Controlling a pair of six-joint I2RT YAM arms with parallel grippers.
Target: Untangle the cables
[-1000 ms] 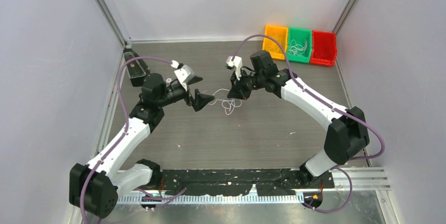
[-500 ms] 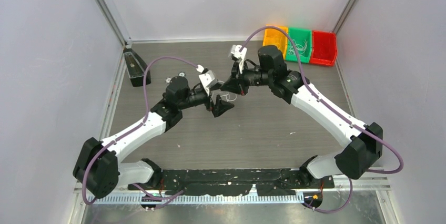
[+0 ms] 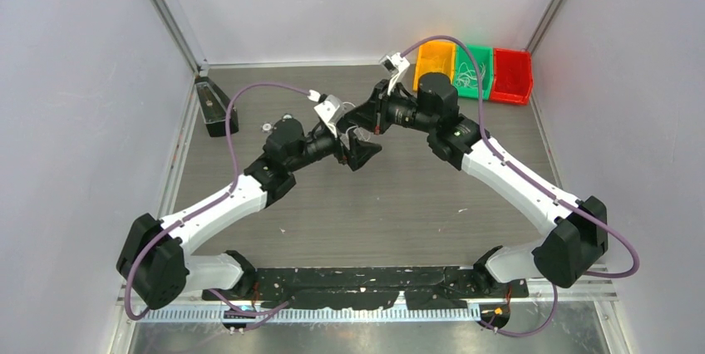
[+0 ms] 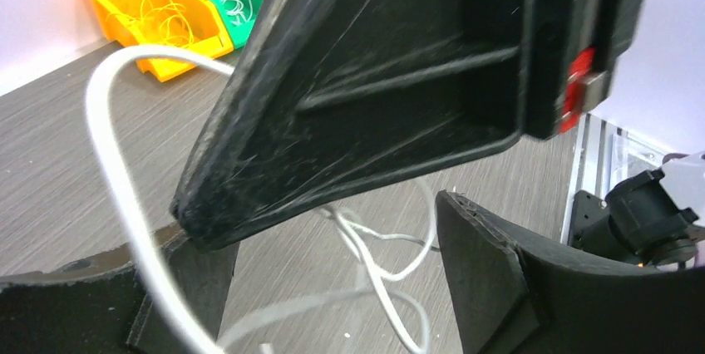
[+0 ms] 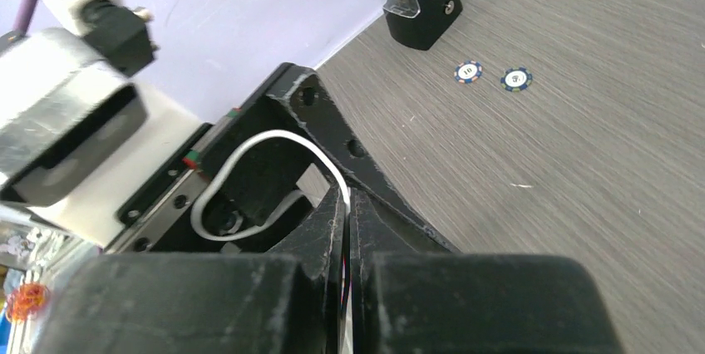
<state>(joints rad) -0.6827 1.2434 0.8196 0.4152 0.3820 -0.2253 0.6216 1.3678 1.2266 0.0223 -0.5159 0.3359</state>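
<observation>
The cables point(image 3: 356, 131) are a small white tangle hanging between the two grippers above the table middle. My right gripper point(image 3: 364, 116) is shut on a white cable point(image 5: 274, 143), which arcs out of the closed fingertips; a sliver of red shows between the jaws. My left gripper point(image 3: 363, 153) is open, its fingers apart on either side of the dangling white loops point(image 4: 378, 258). In the left wrist view the right gripper's black finger point(image 4: 374, 80) crosses right above my left gripper point(image 4: 324, 233), and a thicker white loop point(image 4: 108, 163) curves at the left.
Yellow point(image 3: 434, 59), green point(image 3: 472, 67) and red point(image 3: 511, 73) bins stand at the back right, the yellow and green ones holding thin wires. A black stand point(image 3: 214, 106) sits at the back left, with two poker chips point(image 5: 468, 71) near it. Grey walls enclose the table.
The left arm has swung right, bringing its gripper under the right gripper. The right gripper has moved back and up with the cable, lifting the white tangle off the table.
</observation>
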